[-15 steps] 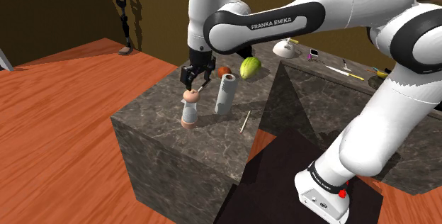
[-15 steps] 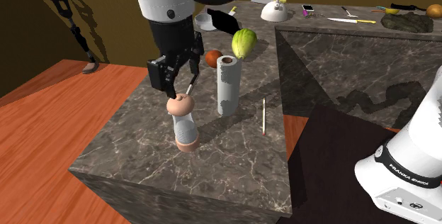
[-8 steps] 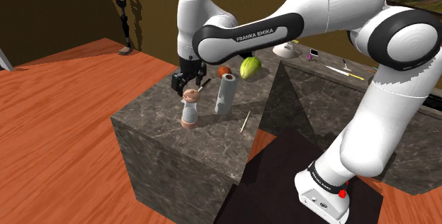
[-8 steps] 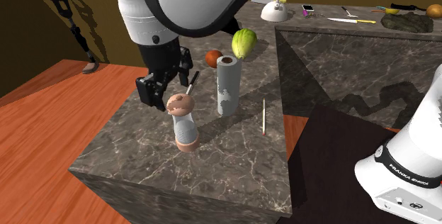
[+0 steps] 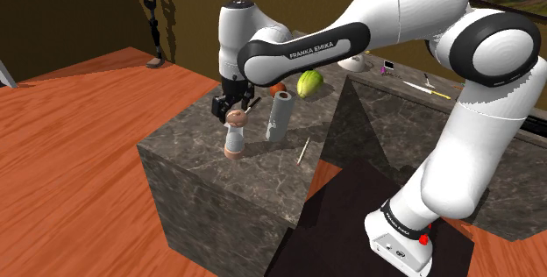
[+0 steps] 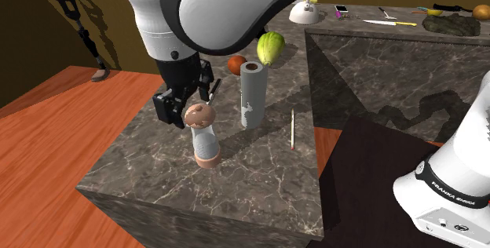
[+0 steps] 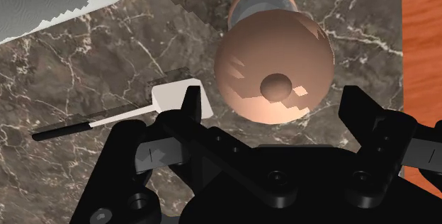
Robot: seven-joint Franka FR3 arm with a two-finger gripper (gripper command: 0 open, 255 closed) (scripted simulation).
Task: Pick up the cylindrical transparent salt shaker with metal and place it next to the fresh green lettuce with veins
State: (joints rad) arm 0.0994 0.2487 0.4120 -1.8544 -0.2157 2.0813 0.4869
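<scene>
Two steps remain — the grasp and the carry. Your gripper (image 7: pixel 276 105) hangs at the salt shaker (image 6: pixel 205 135), its fingers (image 7: pixel 190 116) apart on either side of the coppery cap (touching it or not, you cannot tell). The shaker stands upright on the dark marble counter (image 5: pixel 263 179), just beside a white roll (image 5: pixel 279 115). The green lettuce (image 5: pixel 309 83) sits beyond that roll — the shaker is not yet placed next to it.

One clear cylindrical shaker with copper-pink cap and base (image 6: pixel 206 133) stands right at the tool (image 7: pixel 275 102). Just beside the tool: one pale grey upright roll (image 6: pixel 251 96) and one white-headed black-handled utensil (image 7: pixel 152 105). Farther off: one ribbed green lettuce (image 6: pixel 269 48), one reddish-brown ball (image 6: pixel 236 64) and one thin pale stick (image 6: pixel 293 130).
</scene>
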